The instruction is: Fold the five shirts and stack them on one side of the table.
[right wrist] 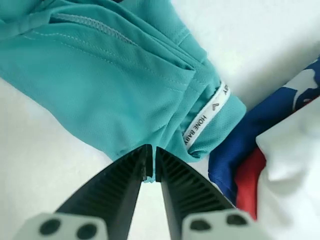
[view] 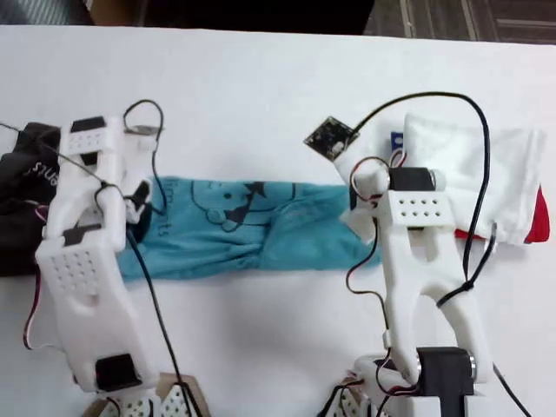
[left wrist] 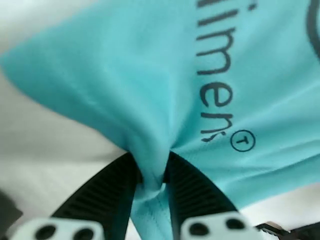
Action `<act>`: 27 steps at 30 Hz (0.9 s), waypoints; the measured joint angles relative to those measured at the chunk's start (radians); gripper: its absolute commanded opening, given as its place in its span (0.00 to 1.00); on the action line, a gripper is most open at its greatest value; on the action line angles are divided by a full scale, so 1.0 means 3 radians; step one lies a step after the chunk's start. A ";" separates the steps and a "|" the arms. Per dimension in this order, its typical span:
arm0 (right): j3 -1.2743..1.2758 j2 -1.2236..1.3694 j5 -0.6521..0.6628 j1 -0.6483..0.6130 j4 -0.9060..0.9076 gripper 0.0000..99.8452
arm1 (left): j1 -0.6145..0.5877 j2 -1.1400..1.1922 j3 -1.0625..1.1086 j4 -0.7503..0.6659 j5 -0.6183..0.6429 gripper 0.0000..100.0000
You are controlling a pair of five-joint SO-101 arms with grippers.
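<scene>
Fingers (left wrist: 107, 192) of the left gripper (left wrist: 151, 172) clamp a bunch of the teal printed cotton shirt (view: 287, 243), stretched mid-frame across the white tabletop (view: 261, 87); those of the right gripper (right wrist: 150, 167) nip only its hem edge. I reckon tensioning could slip that thin bite free.

Hidden ends
Left arm (view: 82, 261) and right arm (view: 421, 261) cover both ends of the teal shirt (view: 252, 228); the dark shirt (view: 19, 187) runs off the edge.
</scene>
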 measured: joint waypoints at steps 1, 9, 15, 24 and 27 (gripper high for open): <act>-0.0041 0.0000 0.0000 0.0000 0.0026 0.02 | -0.0046 0.0046 -0.0128 0.0066 0.0000 0.03; -0.0128 0.0000 0.0000 0.0000 0.0092 0.02 | -0.0511 0.0174 -0.1192 0.0297 0.0005 0.03; -0.0128 -0.0026 0.0000 0.0066 0.0169 0.02 | -0.0220 -0.0066 -0.1002 0.0302 0.0005 0.03; -0.0128 -0.0701 0.0000 0.0650 0.0348 0.02 | 0.0798 -0.1463 -0.0286 0.0302 0.0245 0.03; -0.0113 -0.0895 0.0000 0.0869 0.0491 0.02 | 0.1253 -0.1754 -0.0189 0.0302 0.0348 0.03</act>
